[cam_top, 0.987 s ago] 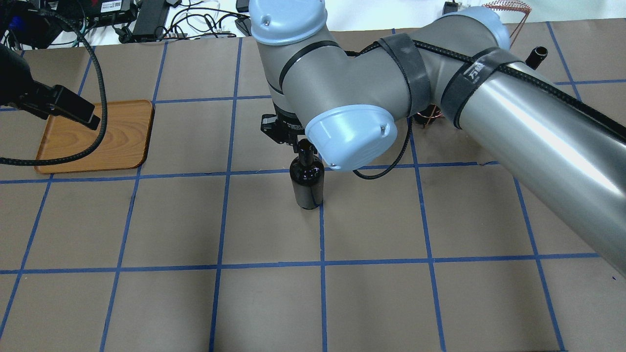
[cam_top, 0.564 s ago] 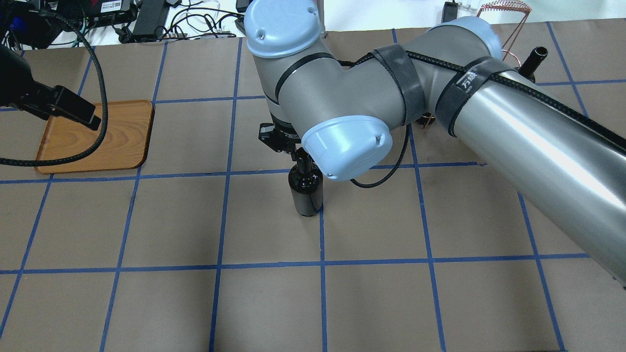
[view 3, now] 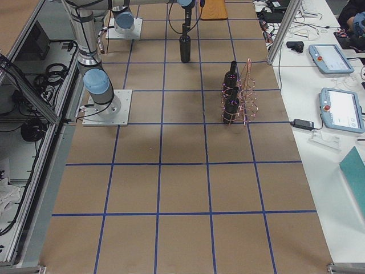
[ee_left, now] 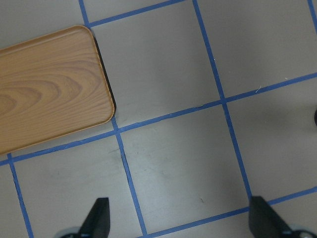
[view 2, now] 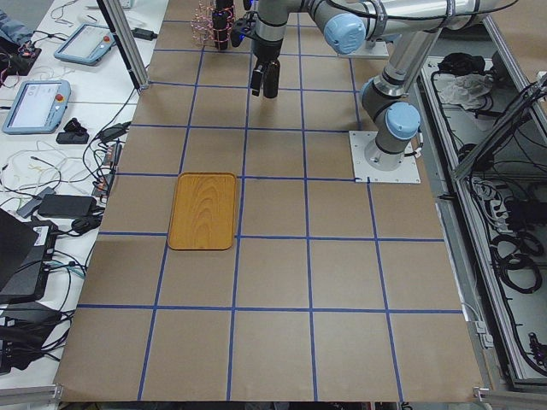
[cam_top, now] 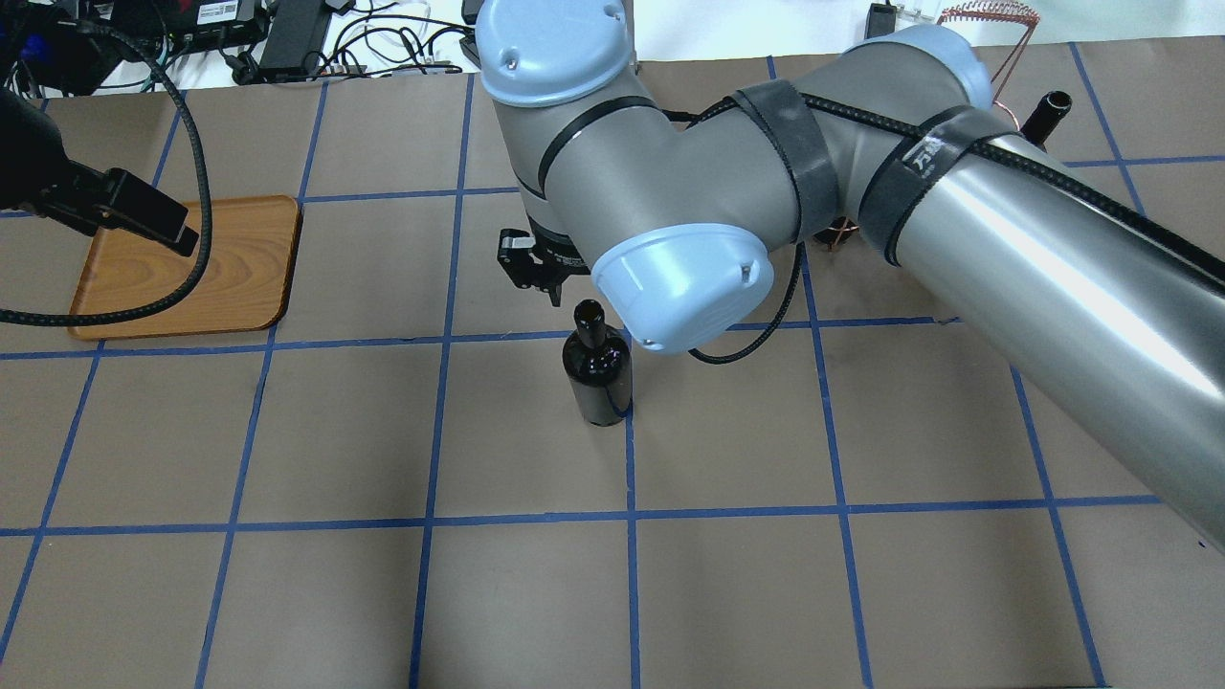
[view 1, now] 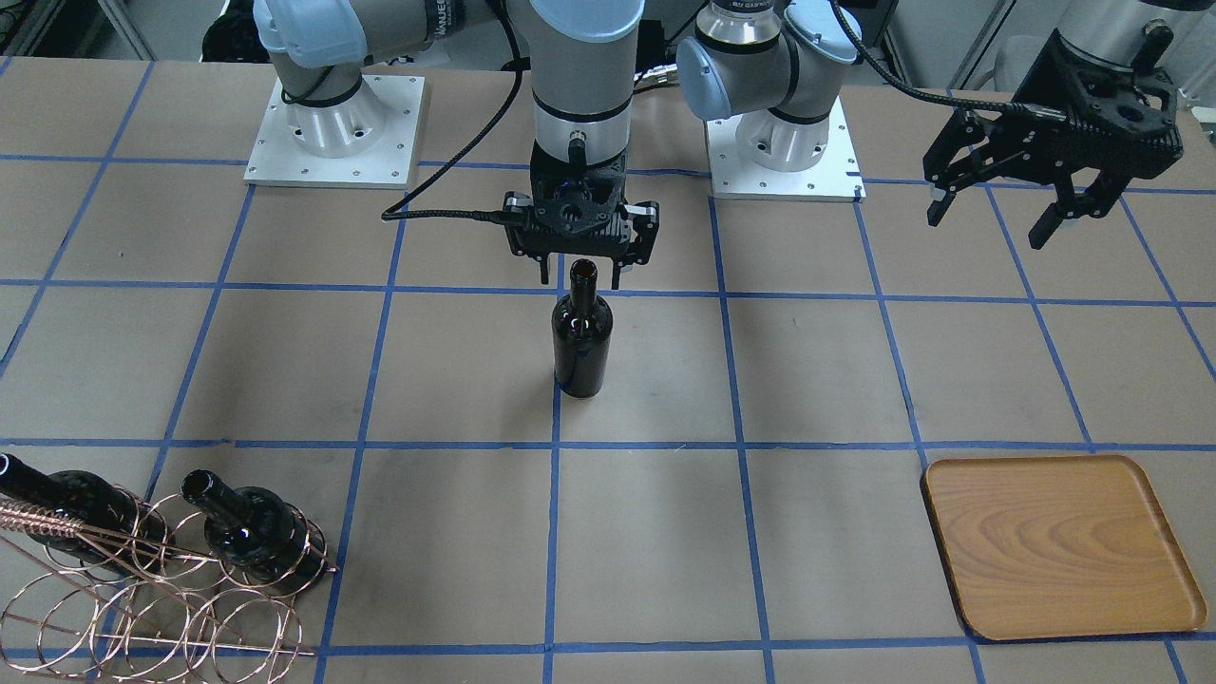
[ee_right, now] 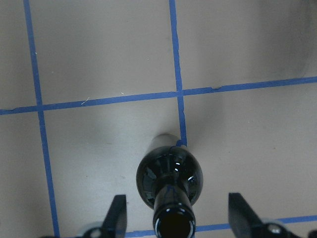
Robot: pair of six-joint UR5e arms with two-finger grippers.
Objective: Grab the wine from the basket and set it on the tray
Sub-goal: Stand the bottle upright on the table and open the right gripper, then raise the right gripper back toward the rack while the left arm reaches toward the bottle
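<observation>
right hand (view 1: 581,273) poised just above the wine (view 1: 581,337), its fingers apart on either side of the mouth and touching nothing. the wine stood upright on the table (view 1: 855,361), on a tape line (view 1: 554,532) near mid-table. it was well apart from both the basket (view 1: 161,608), where two like bottles (view 1: 256,532) lay, and the tray (view 1: 1059,546). left hand (view 1: 990,220) hung with fingers spread, on the tray's side of the table. judged step: a mid-table hand-over. to do it well, the right hand should rise straight, clear of the mouth, before swinging away. the left hand should close on the neck just under the rim, lift vertically, and set the base flat inside the tray's low edge.
</observation>
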